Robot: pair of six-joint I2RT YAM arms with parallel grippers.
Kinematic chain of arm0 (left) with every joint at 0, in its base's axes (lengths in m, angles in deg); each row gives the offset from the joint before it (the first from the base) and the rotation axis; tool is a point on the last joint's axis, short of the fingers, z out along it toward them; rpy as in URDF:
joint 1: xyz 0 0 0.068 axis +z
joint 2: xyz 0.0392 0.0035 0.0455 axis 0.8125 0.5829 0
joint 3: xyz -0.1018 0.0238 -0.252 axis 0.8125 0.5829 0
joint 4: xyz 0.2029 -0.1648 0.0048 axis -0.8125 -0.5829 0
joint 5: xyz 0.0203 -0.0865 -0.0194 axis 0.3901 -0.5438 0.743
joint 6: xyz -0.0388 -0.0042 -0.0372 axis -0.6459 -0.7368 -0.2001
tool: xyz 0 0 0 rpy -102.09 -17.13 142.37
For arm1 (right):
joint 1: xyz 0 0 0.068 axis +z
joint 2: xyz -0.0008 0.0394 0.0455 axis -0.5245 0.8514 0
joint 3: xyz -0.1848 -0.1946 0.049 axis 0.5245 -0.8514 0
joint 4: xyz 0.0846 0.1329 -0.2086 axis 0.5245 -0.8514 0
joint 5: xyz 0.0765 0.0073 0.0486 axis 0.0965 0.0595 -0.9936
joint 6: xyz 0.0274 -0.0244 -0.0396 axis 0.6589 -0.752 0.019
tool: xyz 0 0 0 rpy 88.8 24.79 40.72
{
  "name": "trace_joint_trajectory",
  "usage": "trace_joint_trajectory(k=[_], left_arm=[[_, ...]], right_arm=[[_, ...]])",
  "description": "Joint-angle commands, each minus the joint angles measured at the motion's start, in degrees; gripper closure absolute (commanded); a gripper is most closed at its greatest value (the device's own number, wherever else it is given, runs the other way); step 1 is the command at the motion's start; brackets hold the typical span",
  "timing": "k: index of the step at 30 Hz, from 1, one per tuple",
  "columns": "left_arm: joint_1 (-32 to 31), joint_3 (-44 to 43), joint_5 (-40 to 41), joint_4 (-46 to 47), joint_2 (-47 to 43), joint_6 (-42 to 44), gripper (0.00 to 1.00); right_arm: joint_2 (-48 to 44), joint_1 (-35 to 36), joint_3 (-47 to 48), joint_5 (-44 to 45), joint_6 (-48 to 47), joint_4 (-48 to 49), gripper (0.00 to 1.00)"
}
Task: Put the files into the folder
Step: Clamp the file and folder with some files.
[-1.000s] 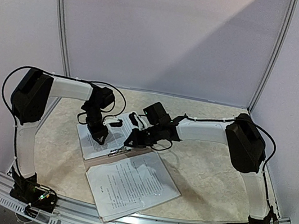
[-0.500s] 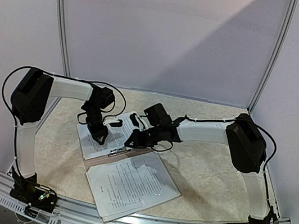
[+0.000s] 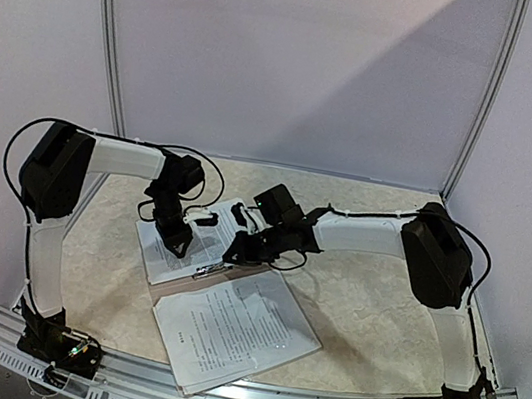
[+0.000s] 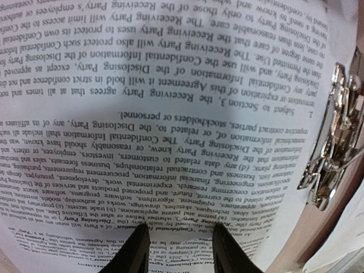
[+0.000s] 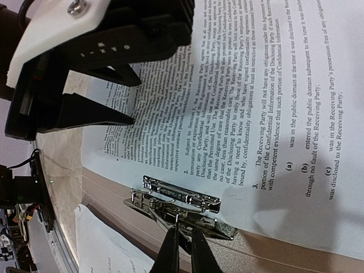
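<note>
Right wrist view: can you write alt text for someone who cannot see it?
The right claw, shut, pinches the lever of the silver clip at the edge of a printed sheet lying on the tan folder. At upper left, the left claw rests with open fingers on the same sheet.

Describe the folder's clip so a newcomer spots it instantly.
On the table, take the printed sheet farther back. Its near edge sits on the tan folder; the clip there is the only silver metal piece, pinched by the right gripper's jaws.
</note>
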Motion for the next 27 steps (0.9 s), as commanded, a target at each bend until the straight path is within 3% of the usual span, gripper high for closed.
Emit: trace_joint_trajectory(k=[1, 27], left_arm=[[-2.22, 2.28, -2.95, 0.03, 3.27, -0.46, 0.60], [-2.88, 1.61, -3.21, -0.80, 4.60, -0.33, 0.60]], right_arm=[[9.57, -0.31, -4.13, 13.98, -1.56, -13.46, 0.93], [14.51, -0.38, 0.19, 19.62, -3.10, -18.39, 0.91]])
